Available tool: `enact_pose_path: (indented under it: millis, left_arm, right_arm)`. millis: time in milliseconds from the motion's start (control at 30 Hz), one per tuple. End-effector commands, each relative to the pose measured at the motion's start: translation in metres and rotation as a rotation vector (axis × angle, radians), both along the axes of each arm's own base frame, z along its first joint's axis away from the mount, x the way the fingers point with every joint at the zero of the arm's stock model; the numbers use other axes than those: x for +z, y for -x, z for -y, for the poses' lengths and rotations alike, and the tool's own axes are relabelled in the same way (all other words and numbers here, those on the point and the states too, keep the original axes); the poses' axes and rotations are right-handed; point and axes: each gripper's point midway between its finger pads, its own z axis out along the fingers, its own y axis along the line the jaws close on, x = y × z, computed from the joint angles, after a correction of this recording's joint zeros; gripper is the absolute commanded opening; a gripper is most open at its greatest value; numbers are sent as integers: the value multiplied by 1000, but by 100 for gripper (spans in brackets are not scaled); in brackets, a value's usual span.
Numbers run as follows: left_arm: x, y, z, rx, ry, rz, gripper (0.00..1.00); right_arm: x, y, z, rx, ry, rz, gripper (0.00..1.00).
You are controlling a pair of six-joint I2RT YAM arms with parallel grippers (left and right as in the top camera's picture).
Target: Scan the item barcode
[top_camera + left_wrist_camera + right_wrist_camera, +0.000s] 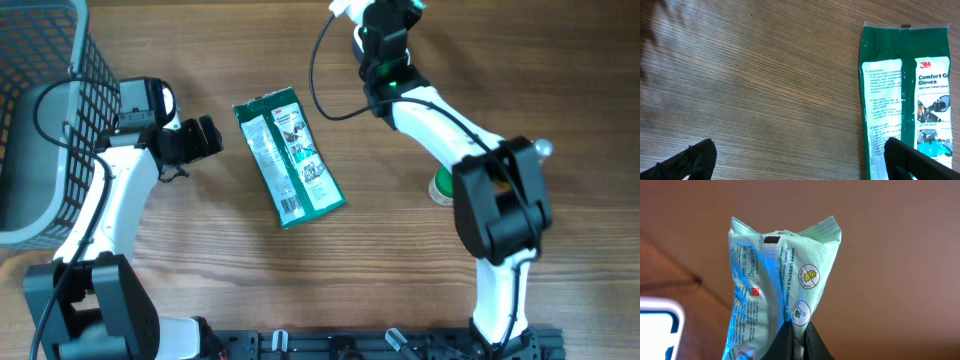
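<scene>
Basket (95,70) at table's far left corner, contents unclear. Glove packet (290,155) flat, bare wood all round. Left gripper (208,137) jaws apart nearby; right gripper (799,332) clamped on wipes packet (782,270).

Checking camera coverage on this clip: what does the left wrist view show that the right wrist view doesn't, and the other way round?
Only the left wrist view: the wooden table, a dark green glove pack lying flat on it, and the left gripper wide open, holding nothing.
Only the right wrist view: a pale green packet standing up out of the shut right gripper, which pinches its lower edge, plus a glowing white-edged shape at lower left that I cannot identify.
Shared: no single object. Each shows its own gripper and a different green packet.
</scene>
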Motion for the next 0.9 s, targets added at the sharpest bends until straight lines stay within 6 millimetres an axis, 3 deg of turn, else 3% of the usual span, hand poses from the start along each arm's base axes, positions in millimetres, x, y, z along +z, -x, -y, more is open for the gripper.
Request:
enact_pose_path:
  millis: [0,100,233,333,433,633,733,867]
  left_arm:
    - [2,-4,-3,2,-12,7,100]
    - [2,-4,-3,2,-12,7,100]
    - [2,-4,-3,2,-12,7,100]
    - [2,-4,-3,2,-12,7,100]
    - [2,-4,-3,2,-12,7,100]
    - [2,-4,-3,2,-12,7,100]
    - [2,-4,-3,2,-12,7,100]
    - [2,-4,-4,2,-12,7,100]
  right_arm:
    - [-33,-4,6,-48,140,-70,4]
    - [-44,-4,5,-55,137,-81,4]
    - [-47,1,-13,-26,147,-94,4]
    - [-63,8,-23,-7,164,-157,4]
    - [-75,11,-22,-16,130,-188,4]
    - [-75,13,-21,-30,123,-183,4]
    - [-50,13,-8,-127,110,-91,4]
    - [11,22,-1,-166,20,27,4]
